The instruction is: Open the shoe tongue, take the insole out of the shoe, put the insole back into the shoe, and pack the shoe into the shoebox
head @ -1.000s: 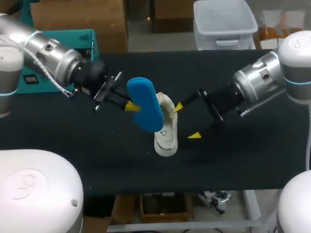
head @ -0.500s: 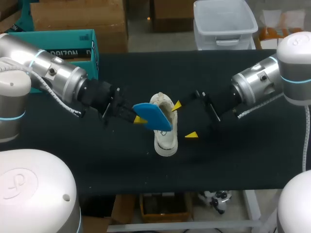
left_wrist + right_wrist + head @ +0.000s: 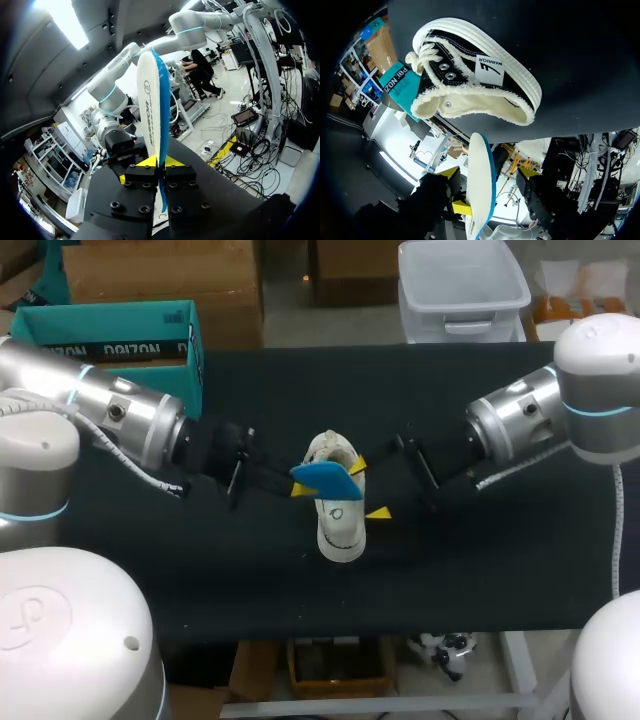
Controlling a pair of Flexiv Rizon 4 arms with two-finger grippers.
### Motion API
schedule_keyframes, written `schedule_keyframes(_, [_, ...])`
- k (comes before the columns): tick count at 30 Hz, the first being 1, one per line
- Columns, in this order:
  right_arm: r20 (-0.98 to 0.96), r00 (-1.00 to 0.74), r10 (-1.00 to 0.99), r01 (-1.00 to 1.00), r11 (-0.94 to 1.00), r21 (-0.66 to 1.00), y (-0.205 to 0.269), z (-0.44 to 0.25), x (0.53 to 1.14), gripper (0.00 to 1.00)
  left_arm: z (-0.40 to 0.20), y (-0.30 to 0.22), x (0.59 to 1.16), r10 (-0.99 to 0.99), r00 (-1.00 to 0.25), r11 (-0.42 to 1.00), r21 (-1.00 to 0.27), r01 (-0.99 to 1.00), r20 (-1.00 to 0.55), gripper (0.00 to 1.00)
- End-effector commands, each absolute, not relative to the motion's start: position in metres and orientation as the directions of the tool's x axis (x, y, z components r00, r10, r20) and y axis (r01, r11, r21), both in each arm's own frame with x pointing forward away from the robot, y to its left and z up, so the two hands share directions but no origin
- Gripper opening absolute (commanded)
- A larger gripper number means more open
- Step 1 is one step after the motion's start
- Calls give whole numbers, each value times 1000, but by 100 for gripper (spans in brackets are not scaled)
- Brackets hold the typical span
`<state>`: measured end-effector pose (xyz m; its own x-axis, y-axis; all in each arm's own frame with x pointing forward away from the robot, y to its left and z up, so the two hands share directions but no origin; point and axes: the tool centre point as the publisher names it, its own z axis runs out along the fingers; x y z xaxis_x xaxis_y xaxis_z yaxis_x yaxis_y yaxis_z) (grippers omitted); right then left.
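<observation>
We have the left gripper (image 3: 160, 162) clamped on the insole (image 3: 151, 95). In the left wrist view both fingers press one end of it from two sides, with only the insole's thickness between them. From the fingers the insole runs straight ahead, standing on edge, with its white face to one side and its blue face to the other. Only this view shows the grip itself. From the head view we make out just one yellow tip at the held end, beside the blue face.

The right wrist view adds something else. The free end of the insole reaches in between the fingers of our right gripper (image 3: 487, 172). Those fingers stand wide apart and hold nothing. The insole lies nearer one finger, and we cannot tell whether it touches it. Ahead of those fingertips sits the shoe (image 3: 475, 75), sole down on the table (image 3: 500, 570). It has black canvas, a cream rubber rim, a frayed cream collar and laces bunched toward one end. The head view does not show these details.

From above, the shoe lies between the two grippers, beneath the insole and just ahead of the left fingertips. Its long axis runs from the far side of the table toward us, with the rounded end on our side and the opening away from us. The insole crosses that axis over the opening end, pointing from the left gripper toward the right, and is not inside the shoe. The teal shoebox (image 3: 100, 325) stands behind the left arm (image 3: 110, 410), well apart from both grippers.
</observation>
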<state>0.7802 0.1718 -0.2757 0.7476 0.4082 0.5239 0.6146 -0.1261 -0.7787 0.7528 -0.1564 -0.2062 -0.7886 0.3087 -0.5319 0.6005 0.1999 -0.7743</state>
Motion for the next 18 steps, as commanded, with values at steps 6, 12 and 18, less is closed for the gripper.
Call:
schedule_keyframes(6, [523,756,394,608,-126,-783,177,-280,783,44,-220,-167,760,275,-791,212,-768,604,-547,0])
schedule_keyframes(12, [521,761,386,602,-124,-788,180,-281,785,40,-222,-168,765,269,-793,213,-769,603,-547,0])
schedule_keyframes(18, [519,766,380,599,-128,-790,180,-281,785,23,-225,-169,769,266,-798,215,-773,597,-542,0])
